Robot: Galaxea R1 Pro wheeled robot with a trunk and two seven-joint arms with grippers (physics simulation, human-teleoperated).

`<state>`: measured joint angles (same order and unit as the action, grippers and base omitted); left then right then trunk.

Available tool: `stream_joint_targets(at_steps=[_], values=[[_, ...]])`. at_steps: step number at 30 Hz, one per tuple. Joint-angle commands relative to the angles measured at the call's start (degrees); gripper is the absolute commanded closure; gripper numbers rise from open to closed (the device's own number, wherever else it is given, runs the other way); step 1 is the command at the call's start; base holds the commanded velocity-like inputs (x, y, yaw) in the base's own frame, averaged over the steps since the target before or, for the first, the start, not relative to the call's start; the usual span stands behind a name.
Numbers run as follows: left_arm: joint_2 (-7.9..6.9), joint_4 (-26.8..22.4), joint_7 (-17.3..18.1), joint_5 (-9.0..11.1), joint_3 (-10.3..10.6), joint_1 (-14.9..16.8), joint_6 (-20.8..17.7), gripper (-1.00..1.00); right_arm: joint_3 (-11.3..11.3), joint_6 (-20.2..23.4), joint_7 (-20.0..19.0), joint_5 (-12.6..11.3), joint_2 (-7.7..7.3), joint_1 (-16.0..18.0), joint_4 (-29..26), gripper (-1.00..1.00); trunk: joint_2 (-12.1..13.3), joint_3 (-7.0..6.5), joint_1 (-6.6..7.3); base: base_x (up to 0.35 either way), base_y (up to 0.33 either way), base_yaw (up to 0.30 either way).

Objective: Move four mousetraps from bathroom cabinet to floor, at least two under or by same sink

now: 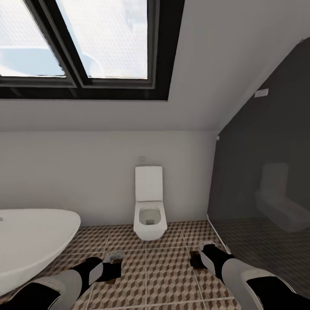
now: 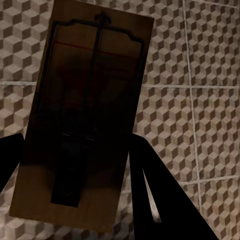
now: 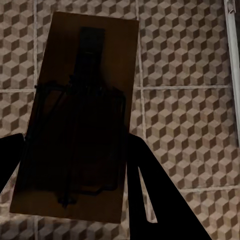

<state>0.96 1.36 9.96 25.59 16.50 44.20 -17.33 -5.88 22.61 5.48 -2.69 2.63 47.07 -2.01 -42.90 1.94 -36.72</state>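
Each gripper holds one mousetrap over the bathroom floor [image 1: 159, 275], which has brown and beige cube-pattern tiles. In the left wrist view a brown wooden mousetrap [image 2: 95, 75] with a dark wire spring sits between the black fingers [image 2: 147, 185] of my left gripper [image 2: 75, 150], which is shut on it. My right gripper [image 3: 75, 155] is likewise shut on a second mousetrap [image 3: 85, 65]. From the head camera both arms reach forward low over the tiles, with the left gripper [image 1: 113, 259] and right gripper [image 1: 206, 250] in front of the toilet. The cabinet and the bathroom sink are out of view.
A white wall-hung toilet [image 1: 149, 215] is straight ahead against the white wall. A white oval bathtub [image 1: 30, 241] fills the left foreground. A dark glass partition [image 1: 262, 193] closes the right side. A skylight [image 1: 86, 38] sits in the sloped ceiling.
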Motion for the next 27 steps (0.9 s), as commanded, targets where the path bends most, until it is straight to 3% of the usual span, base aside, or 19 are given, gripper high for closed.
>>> stream_joint_targets(at_steps=[1, 16, 27], values=[[0.01, 0.14, 0.24, 0.33, 0.46, 0.09, -0.02, 1.0, -0.45, 0.33, 0.13, -0.49, 0.01, 0.04, -0.09, 1.0, -0.08, 0.1, -0.05, 0.322, 0.085, -0.005], [0.01, 0.09, 0.24, 0.39, 0.46, 0.09, -0.02, 1.0, -0.53, 0.33, 0.12, -0.3, 0.01, 0.04, -0.09, 1.0, -0.08, 0.11, -0.05, 0.327, 0.014, -0.001], [-0.11, -0.55, 0.56, 0.38, 0.33, 0.09, -0.07, 1.0, -0.51, 0.26, -0.02, -0.39, 0.01, 0.04, -0.25, 1.0, -0.48, 0.29, -0.27, 0.042, 0.0, 0.0]])
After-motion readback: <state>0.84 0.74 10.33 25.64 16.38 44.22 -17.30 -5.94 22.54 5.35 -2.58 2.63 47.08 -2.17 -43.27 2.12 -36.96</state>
